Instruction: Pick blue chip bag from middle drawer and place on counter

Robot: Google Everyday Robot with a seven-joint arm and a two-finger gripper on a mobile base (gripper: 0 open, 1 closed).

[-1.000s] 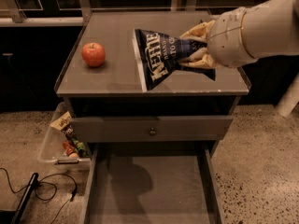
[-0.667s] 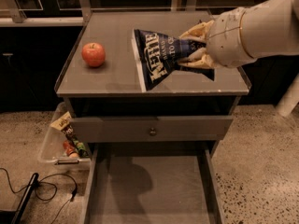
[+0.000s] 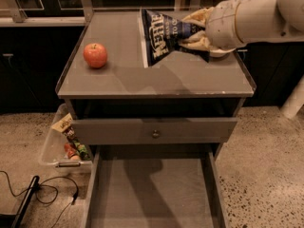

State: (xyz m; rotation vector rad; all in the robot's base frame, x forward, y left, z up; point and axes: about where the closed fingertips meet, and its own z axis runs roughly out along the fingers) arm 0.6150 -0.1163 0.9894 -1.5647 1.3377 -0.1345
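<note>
Camera view: the desk (image 3: pixel 142 82) is a flat grey rectangular cabinet top with a slightly glossy surface and thin raised side edges, set in front of dark cabinetry. A red apple (image 3: pixel 95 55) stands on the left part of the desk, well apart from all other items. Below the top is an open dark gap, and below that a closed grey drawer front (image 3: pixel 118 129) with a small round knob (image 3: pixel 155 134). The middle drawer (image 3: pixel 152 194) beneath it is pulled fully out toward the camera; its smooth grey floor and low side walls are visible. The floor (image 3: pixel 266 165) is speckled stone. A clear plastic bin (image 3: pixel 47 148) sits on the floor to the left of the cabinet and contains snack packets (image 3: pixel 70 136). A black cable (image 3: pixel 47 196) lies on the floor near the lower left corner. The arm (image 3: pixel 259 13), white and cylindrical, enters from the upper right and extends leftward over the rear right part of the desk. The gripper (image 3: pixel 195 31) is at the arm's end, above the rear right area of the desk. Its tan fingers (image 3: pixel 197 18) are clamped on the right end of the blue chip bag (image 3: pixel 164 34), one above and one below. The bag is over the rear centre of the desk, tilted, with its wide end toward the left. Contact between the bag's lower edge and the desk cannot be determined.
</note>
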